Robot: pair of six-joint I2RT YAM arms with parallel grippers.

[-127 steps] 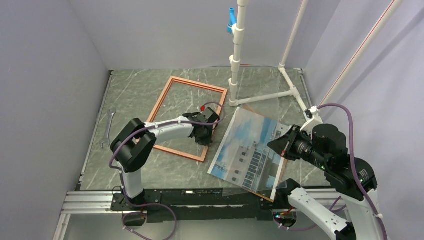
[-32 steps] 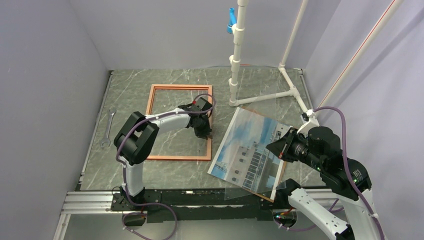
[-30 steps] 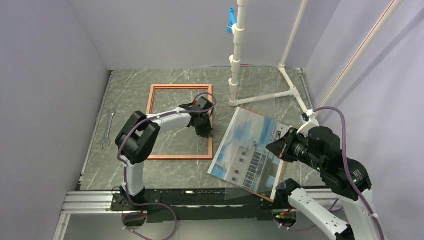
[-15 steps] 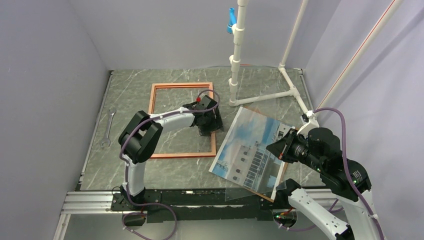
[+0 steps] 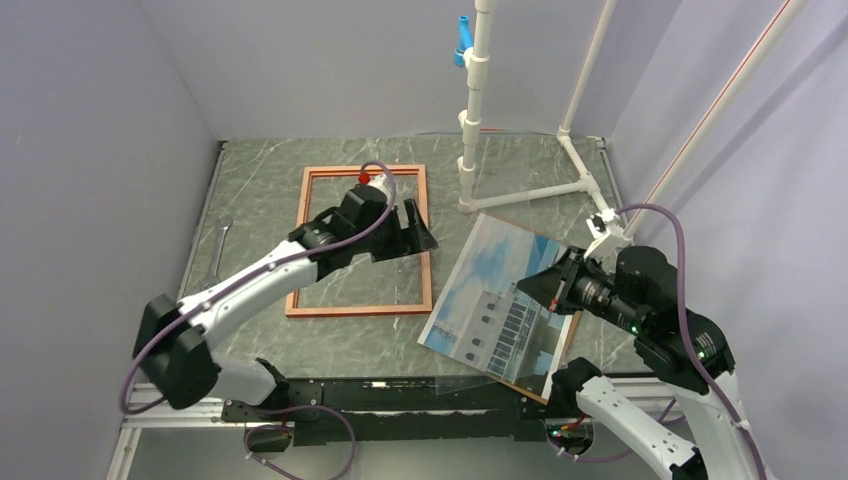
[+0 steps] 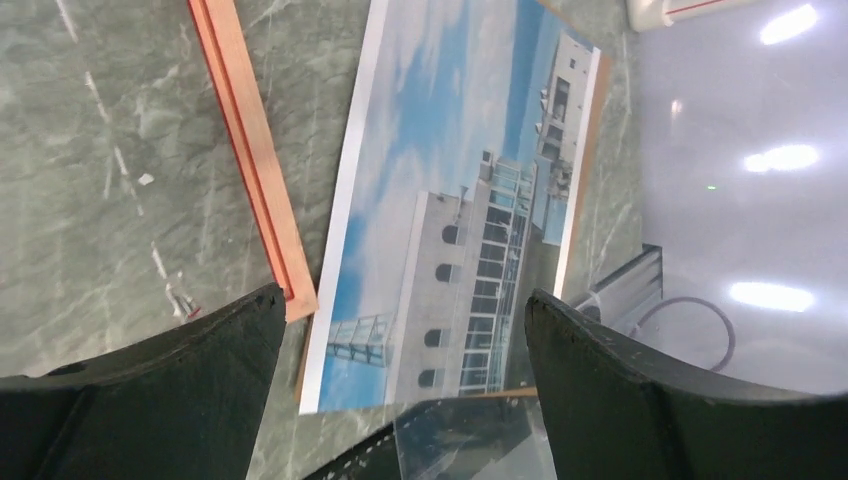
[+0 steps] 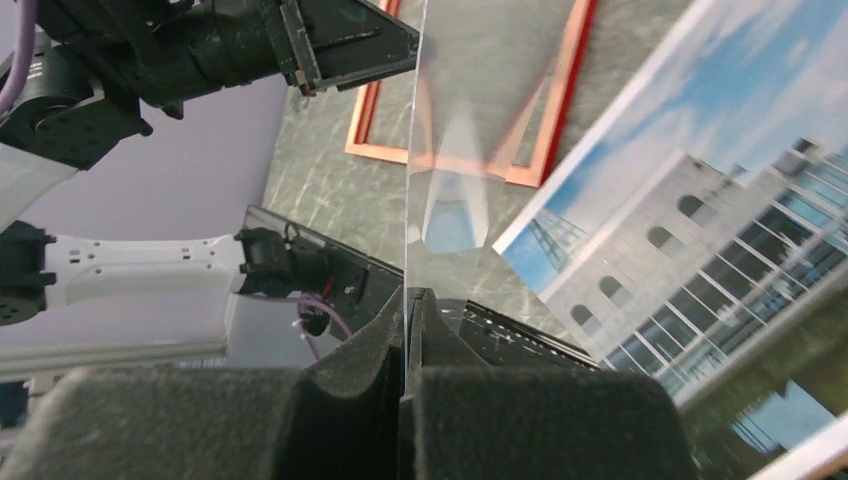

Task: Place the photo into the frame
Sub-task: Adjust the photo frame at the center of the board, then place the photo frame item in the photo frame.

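Observation:
The frame (image 5: 360, 311), thin and orange-brown, lies flat on the marble table at centre left; one edge also shows in the left wrist view (image 6: 250, 160). My left gripper (image 5: 418, 228) hovers open above the frame's right side, nothing between its fingers (image 6: 400, 330). The photo (image 5: 490, 300), a white building against blue sky, lies face up to the right of the frame (image 6: 470, 200) (image 7: 700, 200). My right gripper (image 5: 540, 282) is shut on the edge of a clear pane (image 7: 450, 200), held tilted above the photo (image 7: 408, 300).
A brown backing board (image 5: 562, 350) lies under the photo, its edge showing (image 6: 595, 130). A white pipe stand (image 5: 470, 120) rises at the back centre with legs spreading right. A wrench (image 5: 222, 235) lies at the left, partly behind the left arm. A metal rail (image 5: 180, 400) lines the table's near edge.
My left gripper has opened, let go of the frame's right rail and lifted back. The frame lies squared to the table. The right gripper with the pane has shifted slightly left.

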